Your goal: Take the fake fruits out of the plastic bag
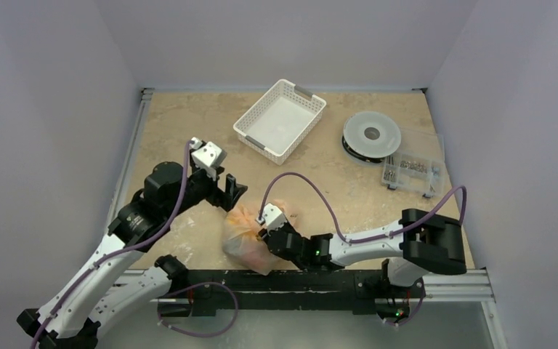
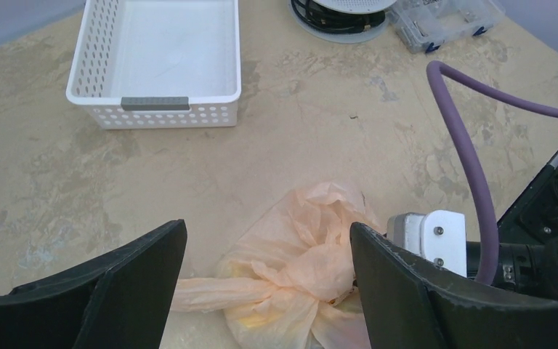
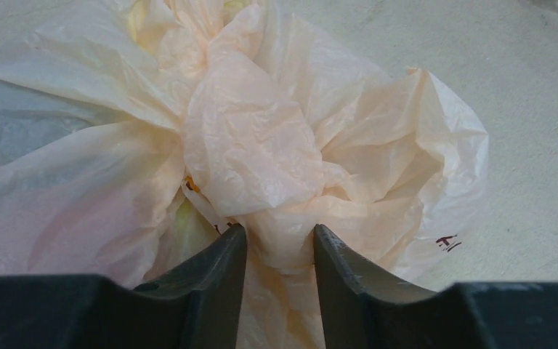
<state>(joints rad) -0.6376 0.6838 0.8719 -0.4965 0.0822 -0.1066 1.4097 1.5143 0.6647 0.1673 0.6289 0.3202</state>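
Observation:
The plastic bag [image 1: 245, 234] is pale orange and crinkly, knotted shut at the top, and lies on the table near the front edge. My right gripper [image 1: 265, 236] is on its right side. In the right wrist view the jaws [image 3: 280, 234] are closing on a bunch of the bag [image 3: 261, 145] just below the knot. My left gripper [image 1: 234, 196] is open and hovers high above the table. In the left wrist view its fingers straddle the knot [image 2: 312, 269]. The fake fruits are hidden inside. Only faint yellow and pink tints show through the plastic.
A white perforated basket [image 1: 280, 120] stands empty at the back centre, also in the left wrist view [image 2: 156, 103]. A cable spool [image 1: 370, 136] and a clear parts box [image 1: 413, 171] sit at the back right. The right arm's purple cable [image 2: 472, 167] arcs beside the bag.

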